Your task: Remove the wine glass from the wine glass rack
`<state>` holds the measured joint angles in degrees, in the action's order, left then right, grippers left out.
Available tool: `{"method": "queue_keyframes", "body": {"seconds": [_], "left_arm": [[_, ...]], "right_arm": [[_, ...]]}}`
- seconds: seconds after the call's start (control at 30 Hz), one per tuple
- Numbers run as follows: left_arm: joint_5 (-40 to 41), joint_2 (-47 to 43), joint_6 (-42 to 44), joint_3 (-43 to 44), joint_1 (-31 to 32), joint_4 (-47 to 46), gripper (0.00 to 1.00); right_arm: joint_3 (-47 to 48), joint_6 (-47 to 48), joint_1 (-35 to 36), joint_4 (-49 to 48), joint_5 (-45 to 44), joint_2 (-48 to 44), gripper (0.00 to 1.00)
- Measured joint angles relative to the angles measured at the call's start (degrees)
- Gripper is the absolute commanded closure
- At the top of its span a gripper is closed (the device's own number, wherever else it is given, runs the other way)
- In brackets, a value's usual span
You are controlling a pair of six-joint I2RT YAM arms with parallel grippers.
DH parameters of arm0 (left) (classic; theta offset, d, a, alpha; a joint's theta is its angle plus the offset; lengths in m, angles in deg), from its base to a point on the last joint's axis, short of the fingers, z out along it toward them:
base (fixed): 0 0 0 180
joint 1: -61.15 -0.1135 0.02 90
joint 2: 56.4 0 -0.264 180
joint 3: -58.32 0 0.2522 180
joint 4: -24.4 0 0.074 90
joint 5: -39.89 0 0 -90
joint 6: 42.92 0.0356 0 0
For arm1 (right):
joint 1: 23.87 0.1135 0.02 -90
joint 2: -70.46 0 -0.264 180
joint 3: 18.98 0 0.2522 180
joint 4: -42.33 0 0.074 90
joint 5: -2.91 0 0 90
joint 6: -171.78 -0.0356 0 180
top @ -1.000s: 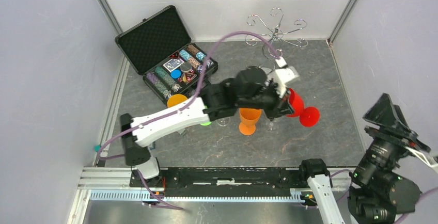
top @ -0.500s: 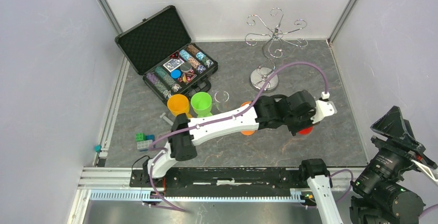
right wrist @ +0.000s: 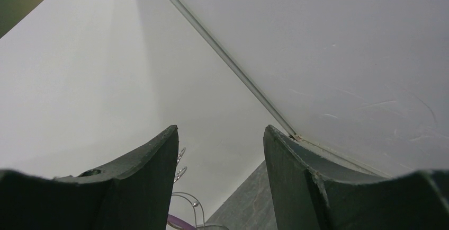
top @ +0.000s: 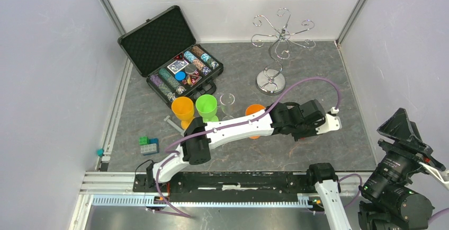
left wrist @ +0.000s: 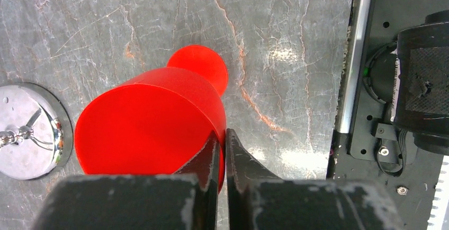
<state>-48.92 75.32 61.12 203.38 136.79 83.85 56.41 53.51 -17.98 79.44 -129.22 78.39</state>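
Pinching the red wine glass (left wrist: 151, 118) by its rim wall, the L gripper (left wrist: 223, 144) has its jaws clenched on the thin plastic. Glass axis runs fwd from the jaws, foot low over the marble tabletop (left wrist: 296, 39); can't tell if it's touching. Glass is off the wine glass rack (top: 279, 35), base close by. R gripper (right wrist: 219, 134) spread wide, empty, aimed at the wall, well apart.

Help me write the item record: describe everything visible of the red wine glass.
The red translucent plastic wine glass has a wide bowl narrowing to a round foot; its stem is hidden. It is tilted, mouth toward the wrist camera. The left end effector is shut on the bowl's wall at the rim. The chrome rack's round base lies close beside it. Whether its foot touches the grey table is unclear.
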Motion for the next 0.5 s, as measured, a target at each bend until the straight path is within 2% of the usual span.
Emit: {"method": "queue_keyframes", "body": {"seconds": [0.17, 0.33, 0.5], "left_arm": [[-0.2, 0.2, 0.7, 0.3, 0.0, 0.4, 0.89], [-0.2, 0.9, 0.8, 1.4, 0.0, 0.5, 0.75], [0.1, 1.9, 1.0, 3.5, 0.0, 0.7, 0.65]], "right_arm": [[0.0, -0.4, 0.0, 0.3, 0.2, 0.0, 0.35], [0.0, -0.6, 0.0, 0.7, 0.8, 0.0, 0.35], [0.0, -1.0, 0.0, 0.8, 1.4, 0.1, 0.35]]}}
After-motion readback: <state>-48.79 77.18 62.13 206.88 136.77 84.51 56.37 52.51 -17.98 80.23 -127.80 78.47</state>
